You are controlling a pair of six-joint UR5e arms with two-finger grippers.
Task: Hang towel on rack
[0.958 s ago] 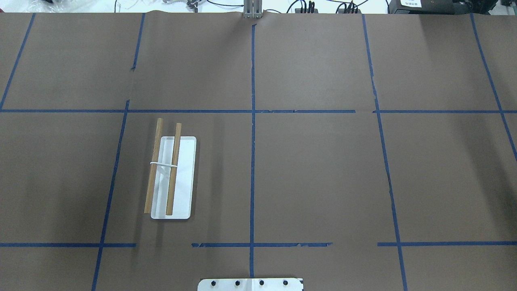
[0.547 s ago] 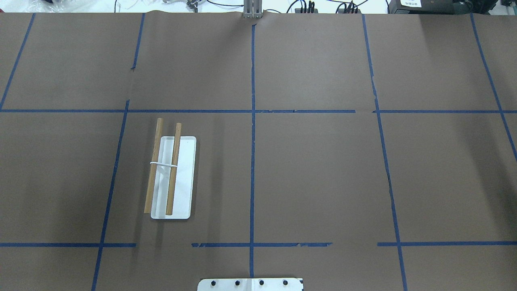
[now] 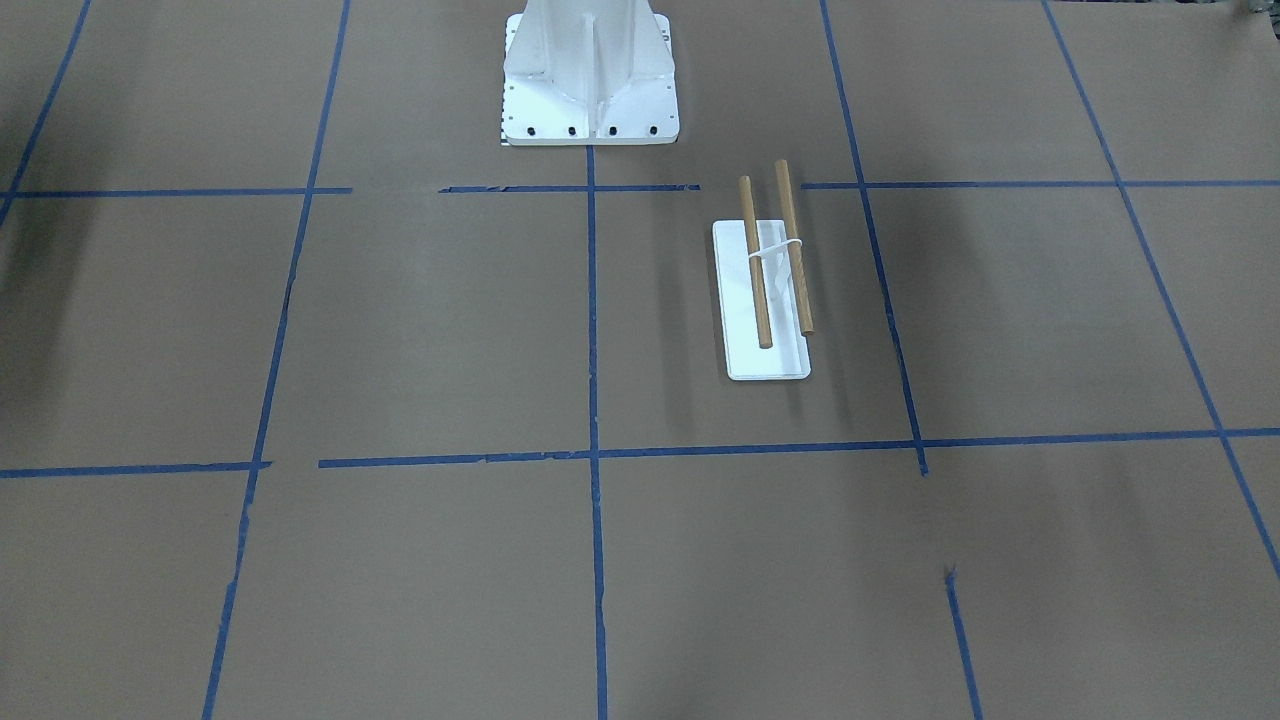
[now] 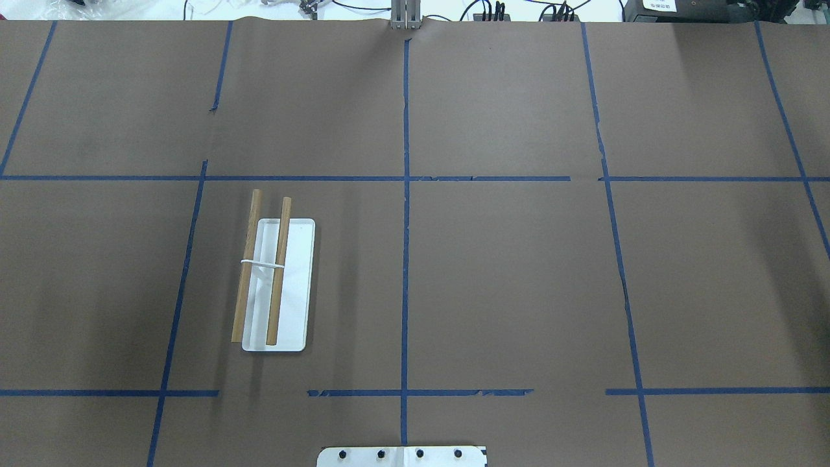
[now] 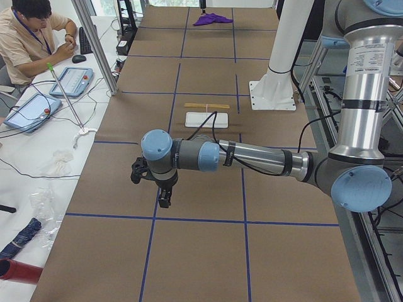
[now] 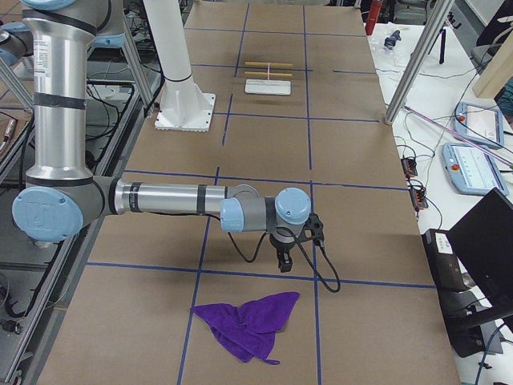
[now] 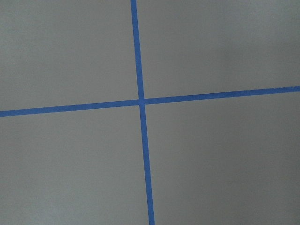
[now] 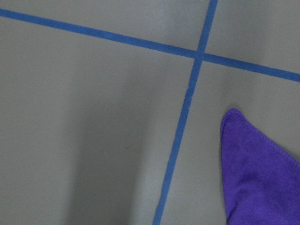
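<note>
The rack (image 4: 295,285) stands on the robot's left half of the table, a white base under two wooden dowels (image 4: 279,272); it also shows in the front view (image 3: 770,365), the left view (image 5: 206,119) and the right view (image 6: 268,87). The purple towel (image 6: 248,321) lies crumpled at the table's right end, far from the rack, and its corner shows in the right wrist view (image 8: 262,173). My right gripper (image 6: 284,263) hangs just beside the towel's edge. My left gripper (image 5: 165,200) hangs over bare table at the left end. I cannot tell whether either gripper is open or shut.
The white metal pedestal (image 3: 590,70) stands at the robot's side of the table, near the rack. Blue tape lines cross the brown paper. An operator (image 5: 31,38) sits across the table from the robot with control tablets (image 5: 70,80).
</note>
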